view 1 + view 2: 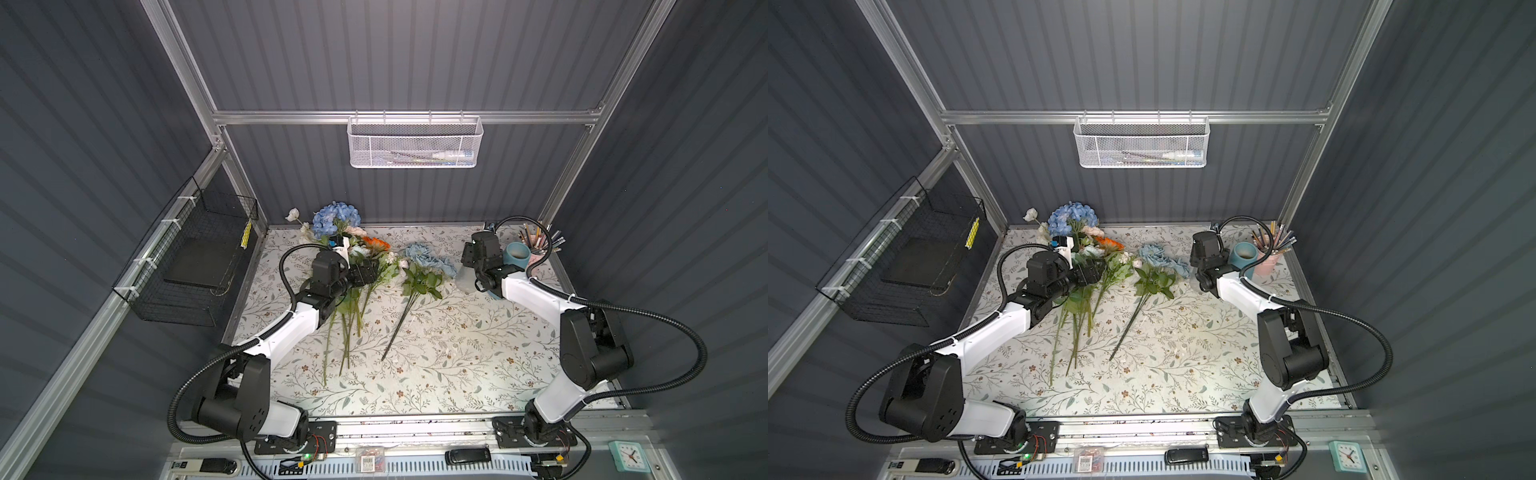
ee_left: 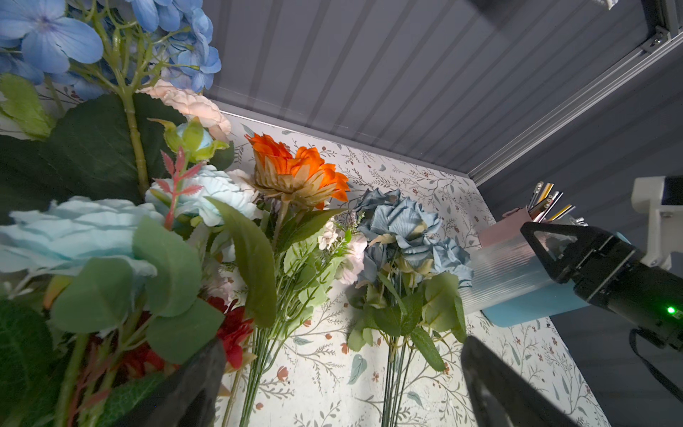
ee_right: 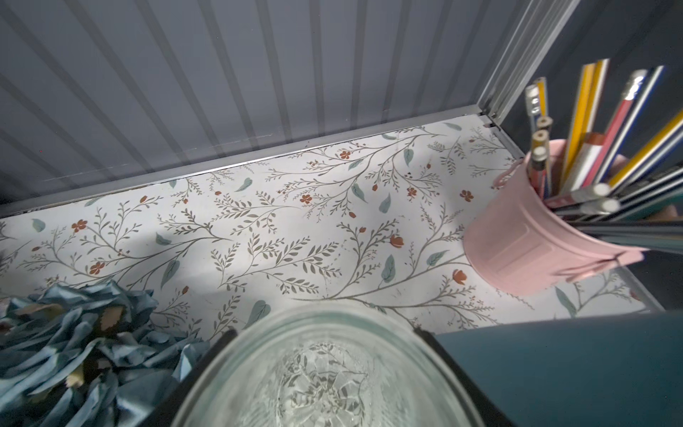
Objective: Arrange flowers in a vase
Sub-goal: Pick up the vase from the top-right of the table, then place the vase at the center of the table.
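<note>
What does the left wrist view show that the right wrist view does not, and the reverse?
Only left wrist: hydrangea, orange flower, red flower. Only right wrist: the inside of the vase, seen from above. Both: the vase itself, blue roses, pink pencil cup, teal cup, floral table.

Glass vase [image 3: 325,373] cropped at edge, mesh basket [image 1: 413,143] contents indistinct
</note>
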Tool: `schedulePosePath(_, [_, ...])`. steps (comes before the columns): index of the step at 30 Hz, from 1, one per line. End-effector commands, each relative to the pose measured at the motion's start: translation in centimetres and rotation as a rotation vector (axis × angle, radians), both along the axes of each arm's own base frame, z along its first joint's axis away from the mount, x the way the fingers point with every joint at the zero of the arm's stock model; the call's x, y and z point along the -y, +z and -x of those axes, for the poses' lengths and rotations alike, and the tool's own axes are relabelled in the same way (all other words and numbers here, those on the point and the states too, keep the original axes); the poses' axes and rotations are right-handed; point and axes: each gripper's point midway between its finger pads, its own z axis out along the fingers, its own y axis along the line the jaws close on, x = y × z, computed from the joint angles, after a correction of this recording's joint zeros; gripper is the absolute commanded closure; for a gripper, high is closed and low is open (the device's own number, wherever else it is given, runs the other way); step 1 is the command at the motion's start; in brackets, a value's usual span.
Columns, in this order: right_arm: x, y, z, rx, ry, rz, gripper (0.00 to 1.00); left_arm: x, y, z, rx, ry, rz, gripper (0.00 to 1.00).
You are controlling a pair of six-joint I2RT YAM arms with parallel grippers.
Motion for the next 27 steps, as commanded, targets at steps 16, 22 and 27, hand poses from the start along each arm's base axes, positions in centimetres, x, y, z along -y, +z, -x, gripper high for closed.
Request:
schedulePosePath(16, [-6.1, -0.6, 10.9, -0.054, 0.265, -0.004, 0.48, 4.2, -6.6, 8.4, -0.185, -0.241, -0.176, 0.01])
schedulePosePath(22, [-10.1, -0.5, 13.9, -0.061, 0.362, 0.028, 0.45, 5.0, -9.7, 11.5, -0.287, -0.288, -0.22, 0.04])
schedulePosePath(27, [-12.6, -1.6, 15.1, -0.088, 0.417, 0.051, 0.4, 5.7, -12.2, 14.0, -0.351, -0.337, -0.304, 0.13])
